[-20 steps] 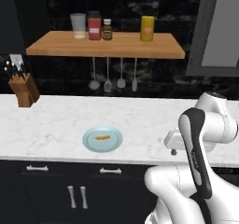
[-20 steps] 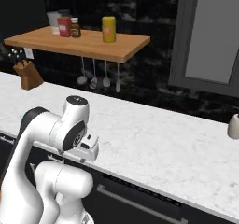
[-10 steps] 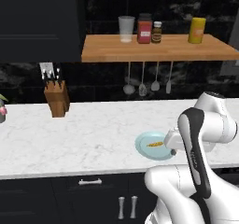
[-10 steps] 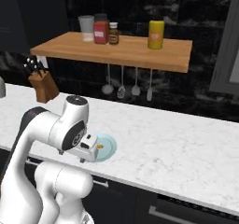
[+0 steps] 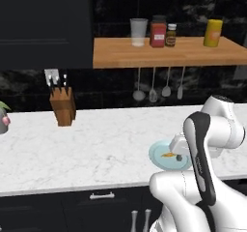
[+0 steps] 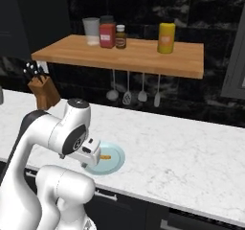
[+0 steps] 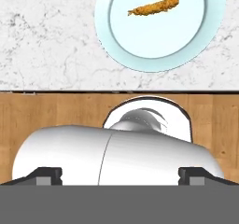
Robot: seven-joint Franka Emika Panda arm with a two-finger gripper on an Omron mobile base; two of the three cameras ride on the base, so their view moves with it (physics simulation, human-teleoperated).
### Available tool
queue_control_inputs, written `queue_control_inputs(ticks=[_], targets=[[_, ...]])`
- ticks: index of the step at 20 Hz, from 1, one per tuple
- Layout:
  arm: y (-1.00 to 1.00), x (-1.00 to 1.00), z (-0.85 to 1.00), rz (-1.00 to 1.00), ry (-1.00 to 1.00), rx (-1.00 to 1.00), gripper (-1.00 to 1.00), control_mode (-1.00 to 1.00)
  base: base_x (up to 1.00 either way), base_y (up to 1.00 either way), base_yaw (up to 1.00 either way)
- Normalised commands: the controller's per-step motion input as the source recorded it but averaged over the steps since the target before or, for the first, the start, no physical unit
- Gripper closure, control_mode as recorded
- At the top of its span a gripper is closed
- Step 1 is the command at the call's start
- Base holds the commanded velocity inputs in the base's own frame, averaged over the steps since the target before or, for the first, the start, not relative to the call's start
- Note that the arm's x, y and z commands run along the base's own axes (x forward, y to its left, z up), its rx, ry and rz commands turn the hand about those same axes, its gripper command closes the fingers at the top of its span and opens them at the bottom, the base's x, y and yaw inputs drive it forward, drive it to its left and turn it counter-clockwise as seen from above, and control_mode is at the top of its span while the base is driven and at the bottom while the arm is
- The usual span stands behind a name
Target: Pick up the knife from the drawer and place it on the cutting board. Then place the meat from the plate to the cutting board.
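Two task items are in sight on the white marble counter: the plate near its front edge, and the meat lying on it. I see neither a knife outside the wooden block nor a cutting board, so I judge the drawer step is still ahead. I would first find the drawer below the counter edge and keep the folded arm clear of the plate. The gripper stands with its jaws wide apart, holding nothing, poised above and nearer the robot than the plate.

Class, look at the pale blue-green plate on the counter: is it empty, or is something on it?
Not empty. The meat, one small orange-brown strip, lies on the plate near its middle.
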Motion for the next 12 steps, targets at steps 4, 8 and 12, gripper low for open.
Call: queue_control_inputs(ticks=[4, 8, 12], targets=[[0.0, 0.0, 0.0, 0.0, 0.0, 0.0, -1.0, 1.0, 0.25, 0.03, 0.0], [0.0, 0.0, 0.0, 0.0, 0.0, 0.0, -1.0, 1.0, 0.0, 0.07, -0.11], [0.02, 0.0, 0.0, -0.05, 0.02, 0.0, -1.0, -1.0, 0.0, 0.02, -0.14]])
